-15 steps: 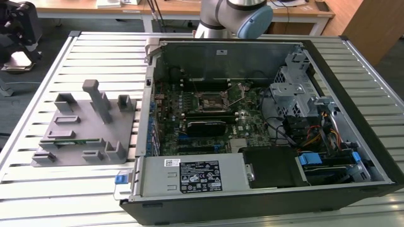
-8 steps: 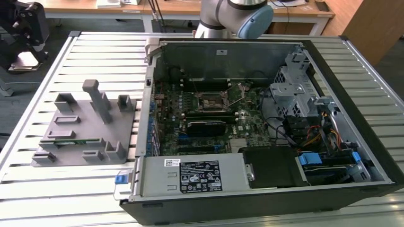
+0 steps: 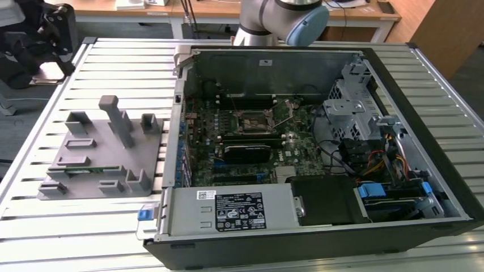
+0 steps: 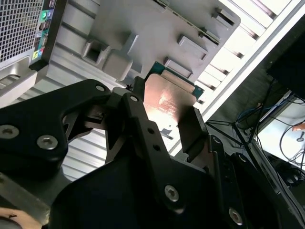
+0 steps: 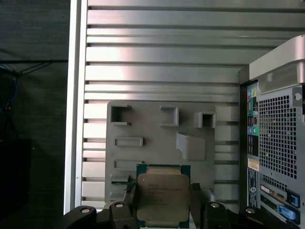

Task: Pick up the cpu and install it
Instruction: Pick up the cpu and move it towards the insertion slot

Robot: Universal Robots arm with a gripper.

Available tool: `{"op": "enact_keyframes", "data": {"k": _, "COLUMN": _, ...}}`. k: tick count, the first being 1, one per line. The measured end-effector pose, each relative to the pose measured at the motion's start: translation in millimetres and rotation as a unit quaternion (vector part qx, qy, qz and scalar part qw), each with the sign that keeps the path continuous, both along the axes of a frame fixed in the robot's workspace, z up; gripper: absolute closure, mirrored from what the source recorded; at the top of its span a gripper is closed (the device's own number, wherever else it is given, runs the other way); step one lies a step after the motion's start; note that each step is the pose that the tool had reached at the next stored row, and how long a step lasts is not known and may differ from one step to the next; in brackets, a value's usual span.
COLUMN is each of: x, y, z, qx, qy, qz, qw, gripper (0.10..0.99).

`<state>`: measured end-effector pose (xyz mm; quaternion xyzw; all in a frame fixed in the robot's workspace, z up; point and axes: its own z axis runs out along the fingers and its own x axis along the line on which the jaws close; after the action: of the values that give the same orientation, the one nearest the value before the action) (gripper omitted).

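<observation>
Arm (image 3: 281, 20) segments, grey with one blue joint cap, stand behind the open computer case (image 3: 302, 141) in the exterior view. In both wrist views the single claw (image 5: 163, 205) points down toward the slatted table (image 5: 162, 47). Its two dark fingers (image 5: 196, 202) are closed against opposite edges of the one cpu (image 5: 162, 188), open only as wide as the chip. The cpu's pale metal top faces the first wrist view, and its green rim shows. It is held up over the one grey holder (image 5: 157, 133), not seated in any pocket. One green memory stick (image 3: 83, 169) lies in the holder. One socket (image 3: 257, 119) sits on the board inside the case, well apart from the holder.
</observation>
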<state>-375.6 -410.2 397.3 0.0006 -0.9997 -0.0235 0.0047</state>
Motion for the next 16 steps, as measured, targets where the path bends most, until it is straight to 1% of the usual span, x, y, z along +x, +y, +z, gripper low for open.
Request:
{"op": "enact_keyframes", "data": {"k": 5, "x": 14.1, "y": 0.0, "z": -0.1, "qx": 0.0000, "qy": 0.0009, "qz": 0.000, "qw": 1.0000, "gripper": 0.557}}
{"op": "enact_keyframes", "data": {"k": 16, "x": 44.7, "y": 0.0, "z": -0.6, "qx": 0.0000, "qy": 0.0016, "qz": 0.000, "qw": 1.0000, "gripper": 0.557}}
